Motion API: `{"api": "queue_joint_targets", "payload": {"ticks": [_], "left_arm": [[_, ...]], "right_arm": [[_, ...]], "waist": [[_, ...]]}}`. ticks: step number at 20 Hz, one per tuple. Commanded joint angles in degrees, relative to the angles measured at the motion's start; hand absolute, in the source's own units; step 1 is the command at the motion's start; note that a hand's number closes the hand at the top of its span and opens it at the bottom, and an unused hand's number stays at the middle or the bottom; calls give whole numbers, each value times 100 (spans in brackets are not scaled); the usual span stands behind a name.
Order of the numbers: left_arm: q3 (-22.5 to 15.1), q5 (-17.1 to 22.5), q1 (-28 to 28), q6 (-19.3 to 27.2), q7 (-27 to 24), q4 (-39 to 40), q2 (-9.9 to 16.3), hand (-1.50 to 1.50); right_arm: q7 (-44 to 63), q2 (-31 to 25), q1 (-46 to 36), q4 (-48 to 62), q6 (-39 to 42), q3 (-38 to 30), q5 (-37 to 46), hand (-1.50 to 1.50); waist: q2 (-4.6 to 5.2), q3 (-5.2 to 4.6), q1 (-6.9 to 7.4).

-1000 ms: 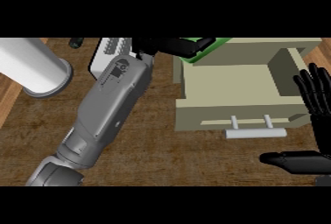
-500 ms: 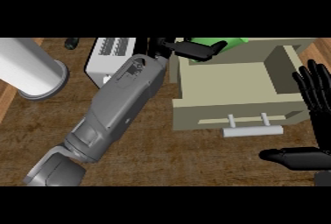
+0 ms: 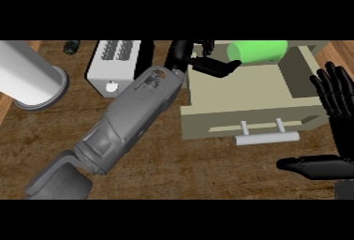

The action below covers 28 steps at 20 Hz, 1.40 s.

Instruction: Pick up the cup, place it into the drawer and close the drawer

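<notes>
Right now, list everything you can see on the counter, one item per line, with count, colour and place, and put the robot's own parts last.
cup: one, green, top of view at the far end of the open drawer.
drawer: one, beige, open, right of centre, pale bar handle on its front.
toaster: one, white, top left of centre.
cylinder: one, white, large, at the left edge.
small dark object: one, top left; too small to identify.
counter: one, brown wood grain.
left hand: one, black, on a grey forearm, thumb near the cup.
right hand: one, black, open, at the right edge.
</notes>
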Motion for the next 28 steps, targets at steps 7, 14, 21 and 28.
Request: {"api": "queue_joint_targets", "payload": {"ticks": [7, 14, 21, 28], "left_arm": [[-1112, 10, -75, 351, 451, 235, -1, -150], [-1266, 443, 386, 856, -392, -291, -1, -150], [-774, 841, -97, 873, -455, -488, -1, -150], [-369, 837, 75, 675, 2, -1005, 350, -150]], "right_arm": [[56, -139, -14, 55, 161, -139, -198, -150], [20, 16, -236, 195, 392, -114, -800, -150], [65, -180, 285, -372, 992, 42, -1109, 150], [28, -946, 708, -680, 1521, -113, -526, 150]], "waist": [[2, -1, -28], [37, -1, -51], [-37, -4, 132], [-112, -6, 392]]}}
